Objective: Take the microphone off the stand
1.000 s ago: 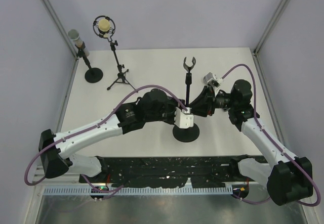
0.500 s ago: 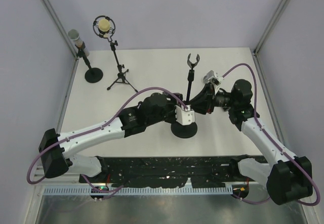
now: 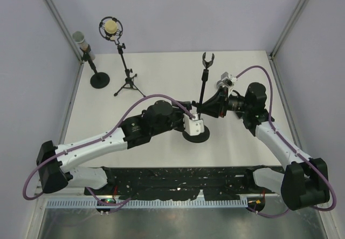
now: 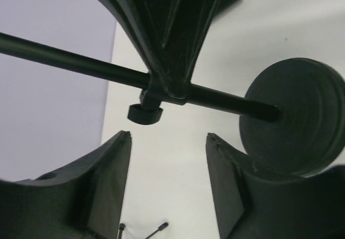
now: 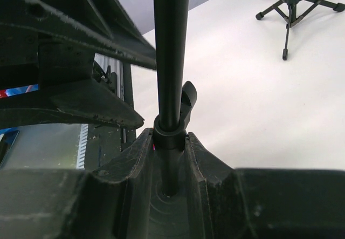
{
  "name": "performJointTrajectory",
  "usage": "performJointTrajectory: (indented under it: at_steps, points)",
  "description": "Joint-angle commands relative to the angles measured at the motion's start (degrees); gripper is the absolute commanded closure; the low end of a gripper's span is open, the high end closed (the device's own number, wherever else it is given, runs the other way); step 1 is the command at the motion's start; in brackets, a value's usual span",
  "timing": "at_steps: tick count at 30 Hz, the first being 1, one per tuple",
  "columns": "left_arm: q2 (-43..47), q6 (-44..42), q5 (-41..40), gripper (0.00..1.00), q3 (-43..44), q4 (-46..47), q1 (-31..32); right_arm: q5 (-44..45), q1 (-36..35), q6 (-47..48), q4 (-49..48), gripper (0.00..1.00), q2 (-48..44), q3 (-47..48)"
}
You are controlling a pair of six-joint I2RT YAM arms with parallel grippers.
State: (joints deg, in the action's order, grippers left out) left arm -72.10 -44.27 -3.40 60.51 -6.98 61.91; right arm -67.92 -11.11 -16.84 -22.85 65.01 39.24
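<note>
Top external: matte white surface (image 3: 161, 77), lilac walls (image 3: 188, 12); right end effector (image 5: 170, 158) clamps the slim black stand pole (image 5: 170, 45); left end effector (image 4: 168, 163) gapes, seemingly empty.

Left arm (image 3: 91, 144) and right arm (image 3: 280, 147): white link shells, black joint housings. Purple cable (image 3: 156, 95) looped along each. White camera block (image 3: 195, 125) at wrists. Fingers (image 4: 102, 185) matte black, grainy, wedge-shaped.

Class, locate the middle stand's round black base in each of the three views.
Top external: the base sits near the picture's centre.
Left wrist: the base is at the right edge.
Right wrist: not in it.
Shared landmark: the stand's black pole, in all three.
</note>
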Motion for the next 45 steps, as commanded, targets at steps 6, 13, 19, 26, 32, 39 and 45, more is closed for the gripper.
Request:
performJointTrajectory:
  at_steps: [6, 13, 19, 26, 32, 39, 45]
  points:
    - [-1.1, 1.0, 6.7, 0.52, 3.6, -4.0, 0.3, -1.7, 0.0, 0.1, -3.6, 0.95, -2.9, 3.1]
    - [-1.7, 1.1, 5.2, 0.49, 4.5, -3.7, 0.4, -2.8, -0.9, 3.7, -0.2, 0.95, -4.8, 2.4]
    - [-1.6, 1.0, 5.0, 0.47, 4.7, -3.6, 0.3, -2.5, -1.0, 5.6, 2.3, 0.94, -4.6, 2.7]
    - [-1.2, 1.4, 5.2, 0.47, 5.4, -4.4, 0.3, -2.8, -1.2, 7.5, 3.8, 0.94, -3.8, 2.9]
    - [-2.2, 1.4, 6.0, 0.47, 5.5, -5.0, 0.3, -4.0, -1.7, 6.6, 3.5, 0.94, -4.8, 3.5]
    - [-3.0, 0.9, 7.1, 0.48, 5.5, -6.0, 0.8, -5.0, -2.0, 3.0, 0.4, 0.95, -6.8, 3.2]
    - [-3.8, 0.8, 7.2, 0.48, 5.9, -6.6, 1.3, -6.3, -2.3, 1.1, -1.4, 0.94, -7.5, 3.1]
